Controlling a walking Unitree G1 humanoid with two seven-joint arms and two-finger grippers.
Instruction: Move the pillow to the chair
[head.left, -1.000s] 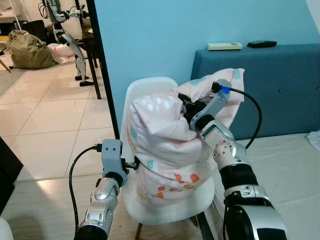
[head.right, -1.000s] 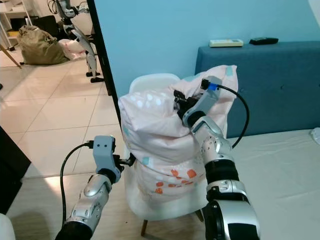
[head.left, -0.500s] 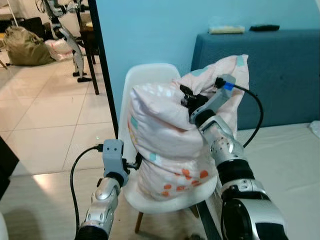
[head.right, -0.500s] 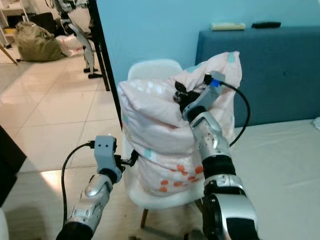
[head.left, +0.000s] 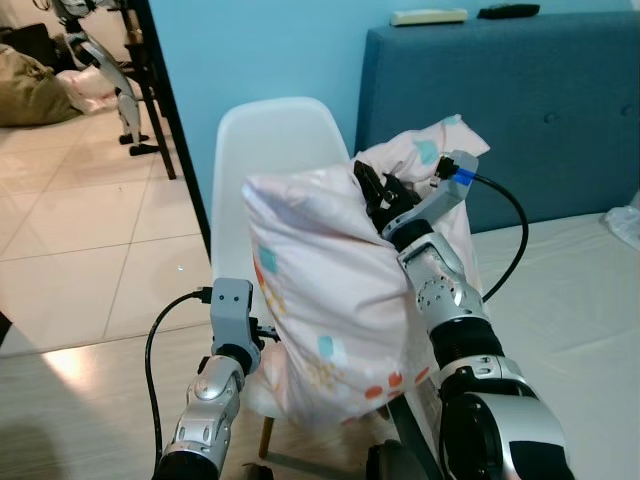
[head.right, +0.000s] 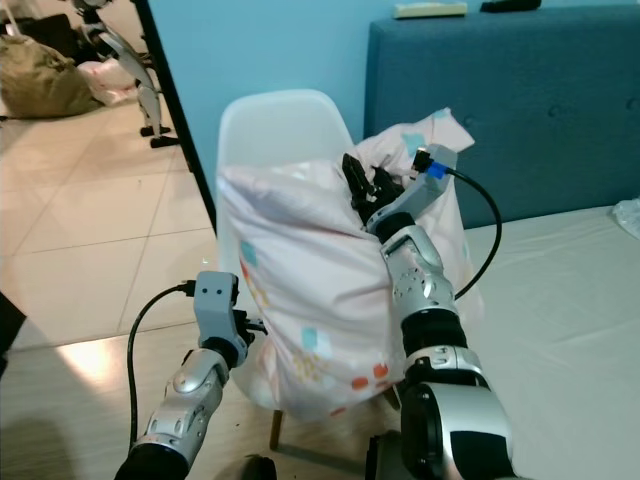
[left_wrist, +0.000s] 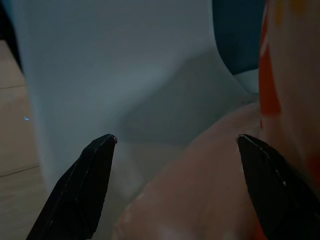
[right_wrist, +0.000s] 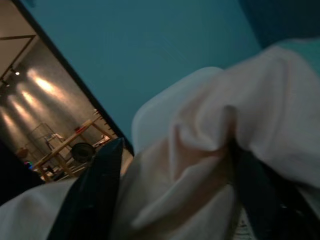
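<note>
spread jaws, pillow (left_wrist: 210, 195), chair (left_wrist: 125, 70)

A plump, pale pink fabric pillow (head.left: 335, 290) printed with small teal, orange and white patches is stood upright on the seat of a white moulded plastic chair (head.left: 268, 140), leaning towards the seat's right edge. Its top is bunched into folds, and the chair's curved backrest is seen rising behind its left side.

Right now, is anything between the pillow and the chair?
Nothing visible. The pillow already rests against the chair, its lower end on the seat. The right gripper is at its top fold; the left gripper is open at its lower edge.
</note>
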